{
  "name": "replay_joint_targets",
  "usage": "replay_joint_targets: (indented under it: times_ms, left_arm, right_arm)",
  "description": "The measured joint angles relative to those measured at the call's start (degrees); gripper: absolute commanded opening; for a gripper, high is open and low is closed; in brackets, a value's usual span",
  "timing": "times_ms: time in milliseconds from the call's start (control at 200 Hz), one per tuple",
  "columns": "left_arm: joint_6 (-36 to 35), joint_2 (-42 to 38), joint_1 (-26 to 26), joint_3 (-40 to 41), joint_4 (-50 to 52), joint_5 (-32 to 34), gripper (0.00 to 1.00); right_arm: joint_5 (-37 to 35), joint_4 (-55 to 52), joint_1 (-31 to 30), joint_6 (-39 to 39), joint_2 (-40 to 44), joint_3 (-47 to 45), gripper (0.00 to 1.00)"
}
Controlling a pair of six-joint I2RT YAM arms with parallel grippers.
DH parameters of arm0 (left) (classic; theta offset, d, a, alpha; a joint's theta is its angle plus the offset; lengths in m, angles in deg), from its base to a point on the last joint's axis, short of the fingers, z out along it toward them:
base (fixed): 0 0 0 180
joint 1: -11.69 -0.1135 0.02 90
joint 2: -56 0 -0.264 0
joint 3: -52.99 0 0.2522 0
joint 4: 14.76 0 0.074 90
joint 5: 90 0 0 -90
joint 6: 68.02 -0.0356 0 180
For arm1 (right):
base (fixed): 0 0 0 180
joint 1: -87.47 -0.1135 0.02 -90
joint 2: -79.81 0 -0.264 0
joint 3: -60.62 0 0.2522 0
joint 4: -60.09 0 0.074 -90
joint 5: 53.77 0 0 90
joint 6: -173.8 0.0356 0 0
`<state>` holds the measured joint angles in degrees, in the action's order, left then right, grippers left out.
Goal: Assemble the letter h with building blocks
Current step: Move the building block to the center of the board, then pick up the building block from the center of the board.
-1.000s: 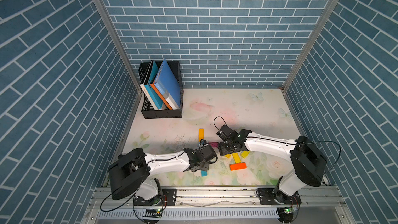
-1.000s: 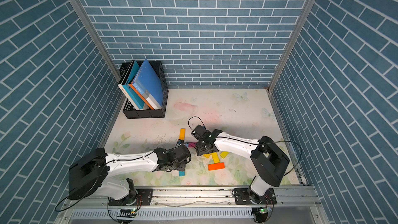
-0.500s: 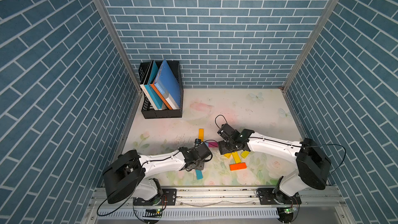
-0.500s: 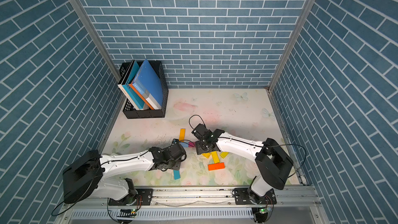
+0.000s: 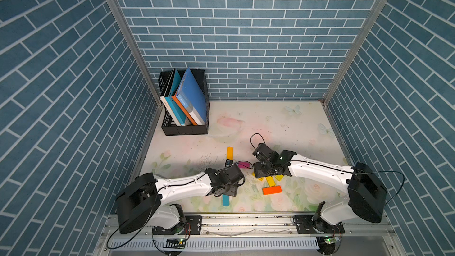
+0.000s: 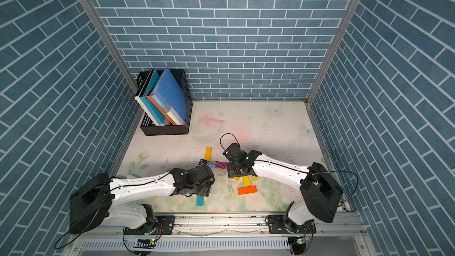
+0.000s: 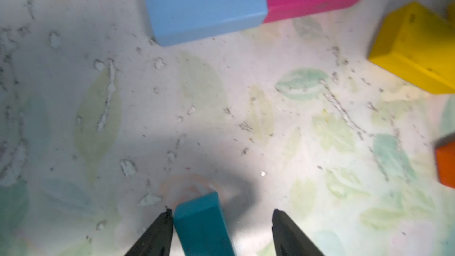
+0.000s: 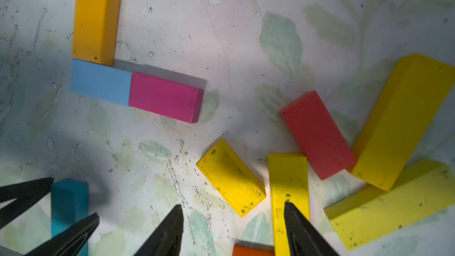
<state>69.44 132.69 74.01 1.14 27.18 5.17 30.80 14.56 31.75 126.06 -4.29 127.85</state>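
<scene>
An amber long block (image 8: 97, 16), a light blue block (image 8: 101, 82) and a magenta block (image 8: 165, 96) lie joined in an L shape. The teal block (image 7: 202, 227) lies flat between the fingers of my open left gripper (image 7: 221, 211); one finger touches its side and the other stands apart. My right gripper (image 8: 233, 205) hovers open and holds nothing, with one fingertip over a long yellow block (image 8: 288, 178) and a short yellow block (image 8: 230, 177) just ahead. A red block (image 8: 317, 134) and an orange block (image 5: 271, 190) lie close by.
Two more long yellow blocks (image 8: 403, 119) (image 8: 391, 205) lie crossed beyond the red one. A black file rack (image 5: 184, 130) with books stands at the back left corner. Brick-patterned walls close in three sides. The two grippers work close together near the front.
The left gripper has moved a little to the left and the teal block has shifted slightly left with it; its jaws now stand apart. The right arm has drawn back to the right and risen a little.
</scene>
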Motion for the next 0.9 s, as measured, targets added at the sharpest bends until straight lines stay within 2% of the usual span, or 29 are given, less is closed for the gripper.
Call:
replay_joint_targets:
  times_ms: [235, 435, 530, 690, 720, 785, 830, 900]
  left_arm:
    - [2.45, -2.49, 1.95, 4.74, 0.22, -1.84, 0.48]
    - [2.60, 0.15, 1.46, 2.91, 1.22, -0.09, 0.26]
    - [1.79, 2.45, -0.50, 1.03, 0.85, -0.28, 0.23]
    - [0.57, 4.44, -6.51, -0.87, -0.79, -0.42, 0.24]
    - [0.46, 4.72, -7.39, -1.27, -0.98, -0.24, 0.31]
    - [0.07, 5.11, -8.46, -2.01, -1.51, -0.04, 0.57]
    - [-0.11, 5.31, -8.57, -2.34, -2.05, -0.09, 0.62]
    - [-0.28, 5.70, -8.57, -2.67, -2.73, -0.26, 0.63]
  right_arm:
    - [-0.28, 0.48, 0.00, 1.31, 0.70, -1.25, 0.66]
    - [-0.37, 0.79, 0.00, 2.19, 1.03, -1.79, 0.65]
    - [-0.39, 1.18, 0.00, 2.62, 1.77, -1.79, 0.65]
    - [-0.35, 2.23, 0.00, 3.19, 2.40, -2.08, 0.64]
    - [-0.35, 2.43, 0.00, 3.48, 2.51, -2.23, 0.64]
    - [-0.35, 2.69, 0.00, 4.00, 3.04, -2.73, 0.64]
    - [-0.33, 2.71, 0.00, 4.17, 3.63, -3.13, 0.64]
    - [-0.35, 2.67, 0.00, 4.48, 4.96, -3.54, 0.64]
